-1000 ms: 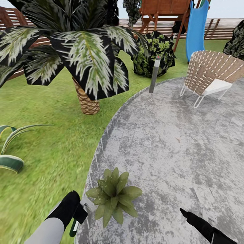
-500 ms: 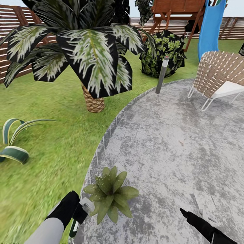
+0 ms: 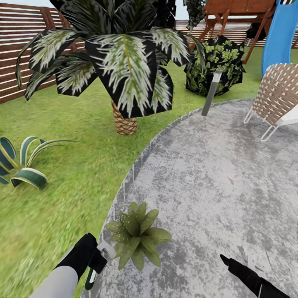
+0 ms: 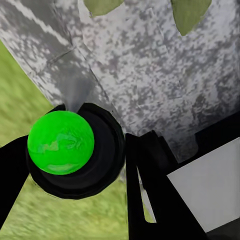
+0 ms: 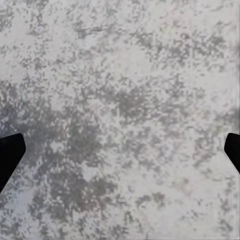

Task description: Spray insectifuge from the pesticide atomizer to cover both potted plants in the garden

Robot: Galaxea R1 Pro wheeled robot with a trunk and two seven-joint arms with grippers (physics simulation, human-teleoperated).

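My left gripper [image 3: 96, 260] is low at the left of the head view, shut on the pesticide atomizer [image 3: 106, 250]. Its whitish head pokes out toward a potted plant [image 3: 136, 238], a low green rosette at the edge of the grey paved patch [image 3: 207, 178]. In the left wrist view the atomizer's round black and bright green part [image 4: 70, 145] sits between the black fingers [image 4: 150, 195], with the plant's leaf tips [image 4: 192, 15] beyond. My right gripper [image 3: 238, 265] hovers over bare paving to the plant's right. Its fingertips [image 5: 9, 155] stand wide apart, open and empty.
A big palm [image 3: 124, 124] and a striped agave [image 3: 25, 165] grow on the lawn [image 3: 74, 165]. Behind stand a brown slatted fence [image 3: 16, 74], a dark bush [image 3: 215, 64] and a blue slide [image 3: 281, 37]. A grey bollard lamp [image 3: 211, 93] and a woven chair [image 3: 279, 97] flank the paving's far side.
The head view has swung left, so palm, bush, lamp and chair sit further right in the picture. Both grippers and the plant keep their places relative to each other.
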